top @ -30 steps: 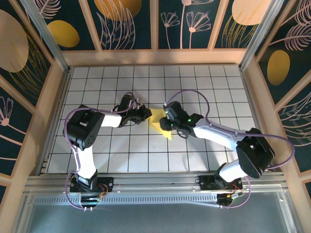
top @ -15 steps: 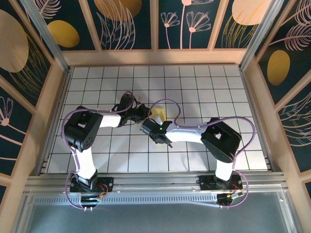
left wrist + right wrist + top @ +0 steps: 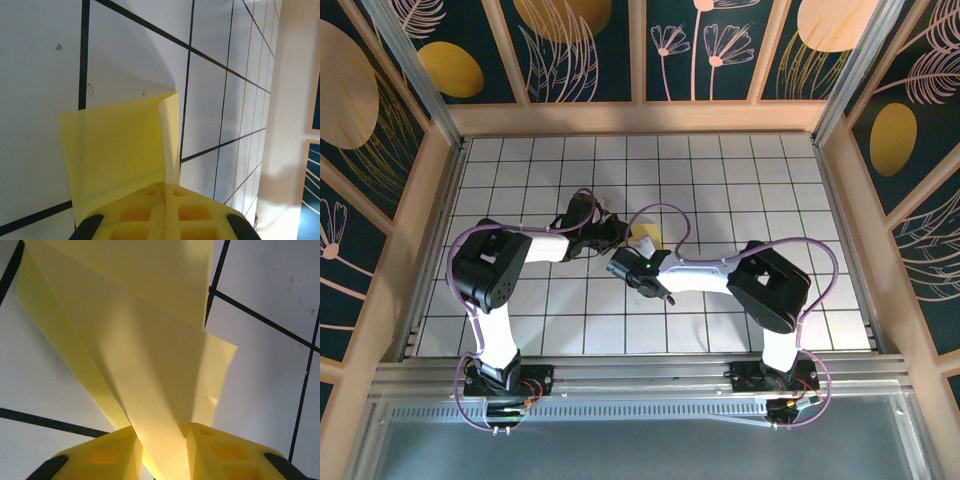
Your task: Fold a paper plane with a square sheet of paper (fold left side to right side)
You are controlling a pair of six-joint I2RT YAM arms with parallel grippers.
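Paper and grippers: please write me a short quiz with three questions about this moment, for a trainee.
1. True or false: the left gripper is shut on the paper.
2. In the right wrist view, the paper runs: A) between the fingers of the right gripper; B) flat on the tiles, far from them; C) under a cup.
3. What colour are the grid lines on the table?
Key: 1 true; 2 A; 3 black.
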